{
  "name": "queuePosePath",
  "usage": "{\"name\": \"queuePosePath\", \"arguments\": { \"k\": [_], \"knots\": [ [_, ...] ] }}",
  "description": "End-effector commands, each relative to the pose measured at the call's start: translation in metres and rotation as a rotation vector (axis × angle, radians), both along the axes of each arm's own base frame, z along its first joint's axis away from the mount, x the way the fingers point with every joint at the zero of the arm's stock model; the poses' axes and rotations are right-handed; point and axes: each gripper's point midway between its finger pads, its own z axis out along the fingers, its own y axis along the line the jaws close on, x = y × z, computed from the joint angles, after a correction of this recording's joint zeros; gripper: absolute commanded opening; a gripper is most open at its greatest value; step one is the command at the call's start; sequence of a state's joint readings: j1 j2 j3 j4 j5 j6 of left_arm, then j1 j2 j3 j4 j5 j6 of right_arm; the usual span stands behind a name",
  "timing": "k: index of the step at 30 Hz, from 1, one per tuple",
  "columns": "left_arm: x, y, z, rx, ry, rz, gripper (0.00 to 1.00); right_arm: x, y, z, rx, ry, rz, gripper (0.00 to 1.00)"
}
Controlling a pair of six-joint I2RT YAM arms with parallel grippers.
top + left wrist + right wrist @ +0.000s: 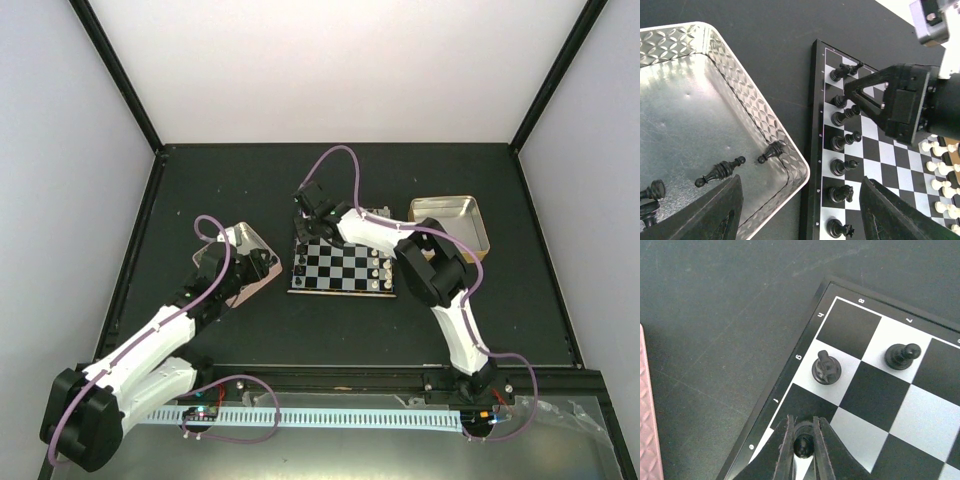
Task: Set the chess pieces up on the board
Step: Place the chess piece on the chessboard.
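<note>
Right wrist view has my right pincer (802,421) at the bottom edge of the frame. Its two fingers stand narrowly either side of a small black chess piece (802,445), over the chessboard (880,390) near its corner. I cannot tell whether the fingers press the piece or stand just off it. Two more black pieces stand upright on pale squares above it: one (826,367) beside the board's left border, the other (900,356) toward the upper right.

From my left wrist, my left pincer (800,215) is spread wide with nothing between its fingers, over the corner of the embossed silver tin (755,100) and the board's left edge. Several loose black pieces (720,171) rest in the tin at lower left, all of them lying on their sides. A column of black pieces (842,166) stands along the board's left side, and white pieces (940,170) stand at far right.

From the top camera, the board sits mid-frame on the dark worktop (250,190), between that tin on its left and a gold-rimmed tin (450,222) on its right.
</note>
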State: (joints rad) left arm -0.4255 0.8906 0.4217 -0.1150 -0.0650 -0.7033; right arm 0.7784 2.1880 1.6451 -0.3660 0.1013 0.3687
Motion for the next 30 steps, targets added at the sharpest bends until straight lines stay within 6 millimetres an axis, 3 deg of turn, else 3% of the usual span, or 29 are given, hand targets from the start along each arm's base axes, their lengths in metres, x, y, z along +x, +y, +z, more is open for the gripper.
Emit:
{"name": "queuePosePath", "arguments": {
  "k": [1, 14, 30],
  "knots": [
    [0.005, -0.004, 0.013, -0.029, -0.028, -0.011, 0.65, 0.008, 0.004, -0.003, 0.002, -0.011, -0.013, 0.12],
    [0.005, -0.008, 0.01, -0.031, -0.017, -0.032, 0.66, 0.01, 0.002, -0.009, -0.012, -0.007, -0.028, 0.19],
    [0.006, -0.011, 0.007, -0.031, 0.011, -0.045, 0.66, 0.009, -0.001, 0.053, 0.07, -0.06, -0.062, 0.31]
  ]
}}
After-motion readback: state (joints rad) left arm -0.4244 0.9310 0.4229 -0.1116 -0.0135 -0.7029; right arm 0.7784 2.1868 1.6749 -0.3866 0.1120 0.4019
